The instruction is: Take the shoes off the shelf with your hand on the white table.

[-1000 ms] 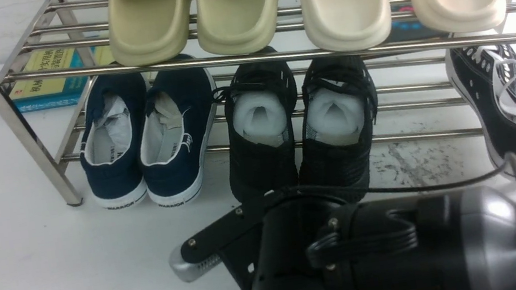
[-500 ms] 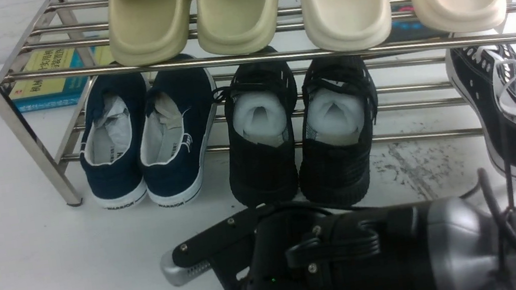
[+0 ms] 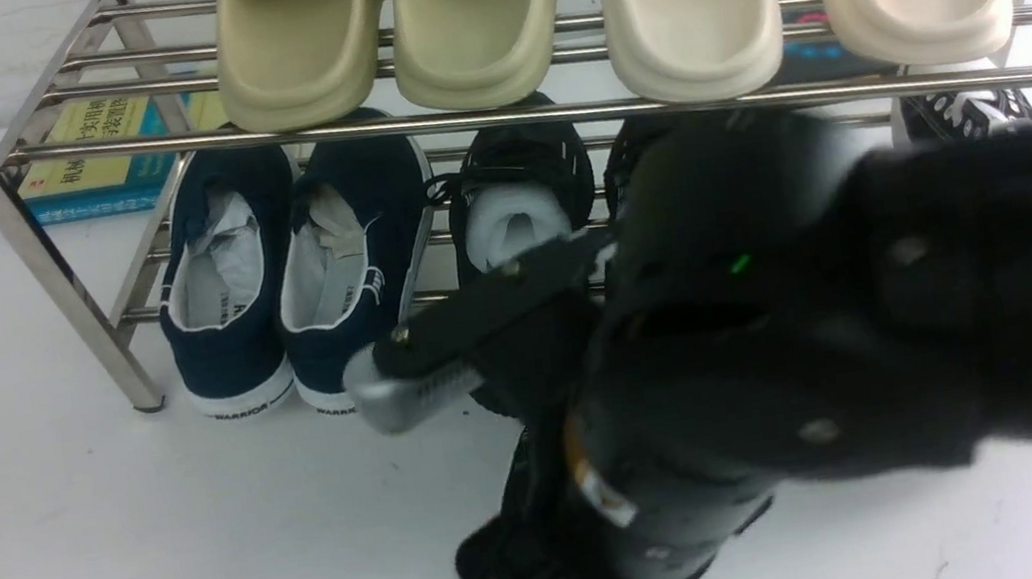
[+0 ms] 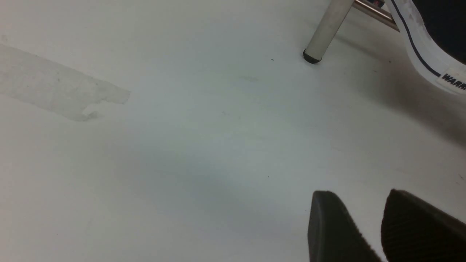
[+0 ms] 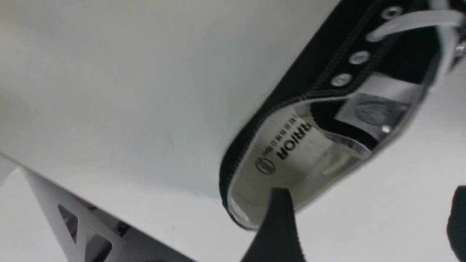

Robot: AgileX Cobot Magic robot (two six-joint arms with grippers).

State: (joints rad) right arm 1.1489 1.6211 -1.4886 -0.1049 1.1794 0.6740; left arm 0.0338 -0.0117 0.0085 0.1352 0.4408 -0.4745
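Chrome gleams all along the shelf (image 3: 452, 124). Up top, 2 olive-green slides (image 3: 300, 47), then 2 cream slides (image 3: 688, 3). Below, navy slip-ons (image 3: 227, 355) with white linings, white soles and dark lettering at the heels. Beside those, all-black mesh sneakers (image 3: 513, 161) stuffed with white. The right arm (image 3: 833, 316) is matte black with a tiny green spot, its wrist camera silver-grey. On the right wrist view: black canvas sneaker (image 5: 320, 69), white stitching, silver eyelets, white laces, off-white insole with black print. Tabletop (image 3: 108, 549) plain white. Behind the shelf, a book (image 3: 103, 151), yellow and blue as far as the blur allows.
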